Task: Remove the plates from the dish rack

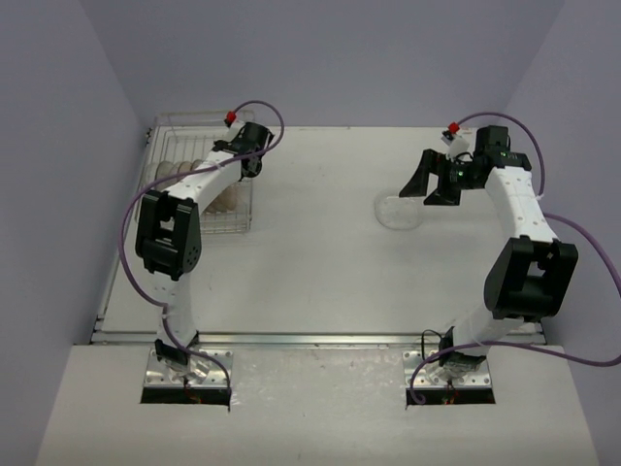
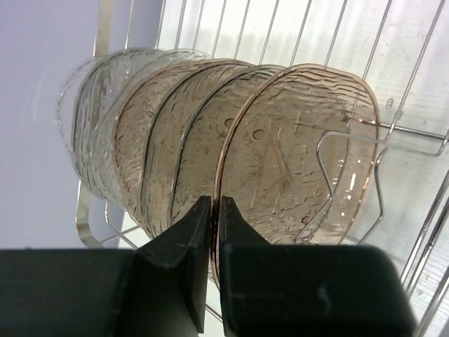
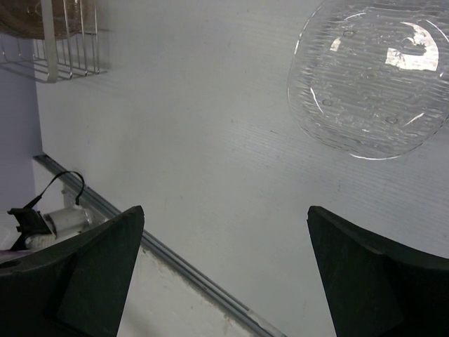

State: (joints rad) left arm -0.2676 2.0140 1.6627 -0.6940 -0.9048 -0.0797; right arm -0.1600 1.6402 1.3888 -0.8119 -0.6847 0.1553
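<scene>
The silver wire dish rack [image 1: 167,128] stands at the far left of the table. Several tinted plates [image 2: 161,140] stand upright in its slots. My left gripper [image 2: 212,203] is shut on the rim of the nearest pink-brown plate [image 2: 295,147], which stands in the rack. In the top view the left gripper [image 1: 252,163] is at the rack's right side. One clear plate [image 1: 396,211] lies flat on the table at the right. My right gripper [image 1: 427,186] hovers open and empty just above and beside it. In the right wrist view the plate [image 3: 365,84] lies beyond the open gripper [image 3: 224,210].
A bent wire divider [image 2: 351,140] of the rack crosses in front of the held plate. The rack's corner [image 3: 63,42] shows at the upper left of the right wrist view. The table's metal front edge [image 3: 175,260] runs below the right fingers.
</scene>
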